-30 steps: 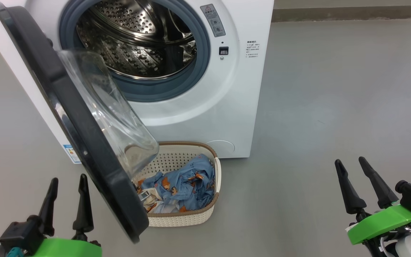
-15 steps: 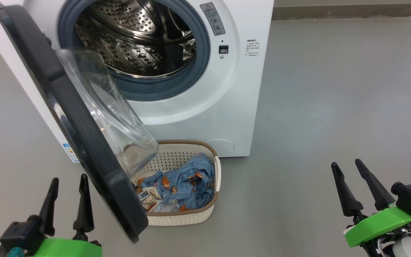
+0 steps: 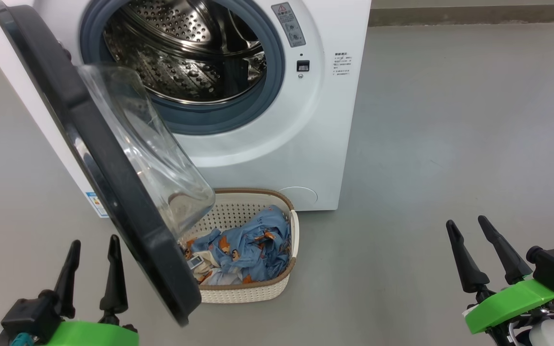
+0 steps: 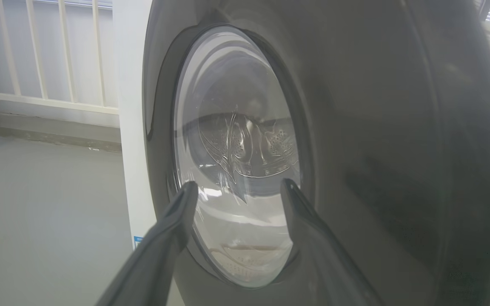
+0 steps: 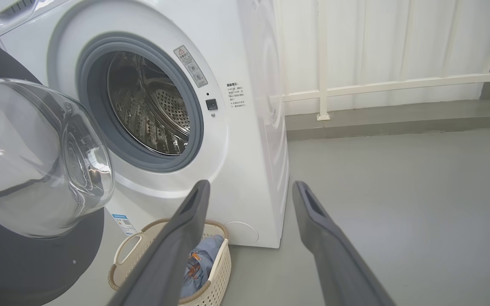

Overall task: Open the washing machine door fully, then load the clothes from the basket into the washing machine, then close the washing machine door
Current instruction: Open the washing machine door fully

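The white washing machine (image 3: 315,144) (image 5: 245,140) has its steel drum (image 3: 185,53) exposed. Its black-rimmed door (image 3: 99,163) (image 4: 398,148) (image 5: 11,250) stands swung out to the left, glass bowl (image 3: 147,144) bulging over the basket. The cream basket (image 3: 258,290) (image 5: 215,272) sits on the floor against the machine's front, holding light blue printed clothes (image 3: 248,250) (image 5: 200,263). My left gripper (image 3: 93,242) (image 4: 236,187) is open at the lower left, just outside the door's outer face. My right gripper (image 3: 467,223) (image 5: 249,187) is open at the lower right, well clear of the basket.
Grey floor (image 3: 450,120) spreads wide to the right of the machine. A white railing (image 5: 398,80) and a low kerb run behind it. The open door overhangs the basket's left part.
The head view has shifted slightly. My right gripper sits a little lower and further left than a second ago. Door, basket and left gripper are unchanged.
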### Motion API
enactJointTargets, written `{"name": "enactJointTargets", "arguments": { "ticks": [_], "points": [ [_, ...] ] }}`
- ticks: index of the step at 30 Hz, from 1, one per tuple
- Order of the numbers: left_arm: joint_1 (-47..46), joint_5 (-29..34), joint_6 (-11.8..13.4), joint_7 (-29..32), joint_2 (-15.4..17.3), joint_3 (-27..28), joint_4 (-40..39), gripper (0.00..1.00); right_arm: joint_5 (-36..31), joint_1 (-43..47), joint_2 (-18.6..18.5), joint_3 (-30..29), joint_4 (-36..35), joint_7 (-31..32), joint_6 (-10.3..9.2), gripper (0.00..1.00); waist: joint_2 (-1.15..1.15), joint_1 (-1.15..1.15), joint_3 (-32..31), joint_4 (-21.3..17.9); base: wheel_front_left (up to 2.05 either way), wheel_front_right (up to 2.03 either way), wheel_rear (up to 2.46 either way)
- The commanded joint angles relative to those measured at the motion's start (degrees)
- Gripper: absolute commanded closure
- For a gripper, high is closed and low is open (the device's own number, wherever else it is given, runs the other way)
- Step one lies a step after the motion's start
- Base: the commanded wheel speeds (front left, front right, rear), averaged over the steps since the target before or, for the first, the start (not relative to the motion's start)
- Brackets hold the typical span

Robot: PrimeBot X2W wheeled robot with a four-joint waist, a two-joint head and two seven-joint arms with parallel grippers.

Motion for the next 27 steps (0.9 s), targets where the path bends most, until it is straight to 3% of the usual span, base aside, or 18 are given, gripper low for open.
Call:
{"name": "enactJointTargets", "arguments": {
  "ticks": [1,27],
  "points": [
    [-1.3,-0.5,-0.1,-0.4,1.0,1.7,-1.0,0.0,0.1,-1.0,-1.2,0.8,-1.1,-0.5,0.33,0.0,0.0,0.0,0.0,0.0,0.0,0.0,0.0],
    [-1.6,-0.9,-0.1,-0.4,1.2,1.6,-0.2,0.0,0.4,-1.3,-0.9,1.4,-0.3,-0.5,0.33,0.0,0.0,0.0,0.2,0.3,0.0,0.0,0.0]
  ]
}}
